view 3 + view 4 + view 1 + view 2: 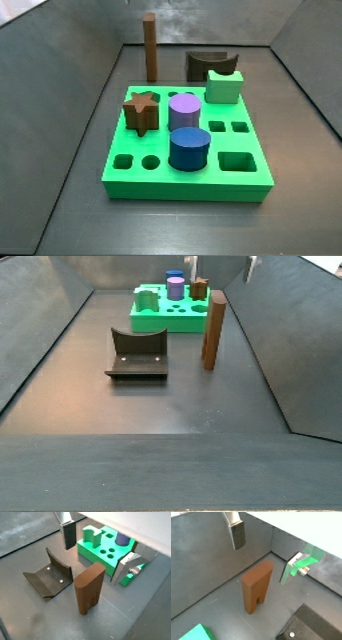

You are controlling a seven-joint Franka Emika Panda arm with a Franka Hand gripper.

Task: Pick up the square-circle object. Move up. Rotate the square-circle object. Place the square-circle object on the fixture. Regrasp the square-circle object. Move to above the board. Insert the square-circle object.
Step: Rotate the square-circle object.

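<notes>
The square-circle object (89,589) is a tall brown bar standing upright on the dark floor, free of any grip. In a side view the square-circle object (211,331) stands beside the board (150,322), right of the fixture (138,354). The fixture (48,577) is dark with a curved notch. The bright green board (214,178) lies flat with pegs in it. Of my gripper, each wrist view shows both fingers, hanging above the floor, apart from the bar, their pads bare. The gripper is open with nothing in it.
On the board stand a brown star peg (140,110), a purple cylinder (185,108), a blue cylinder (189,148) and a pale green notched block (225,85). A silver and green finger of my gripper hangs above the floor. Grey walls close in the floor.
</notes>
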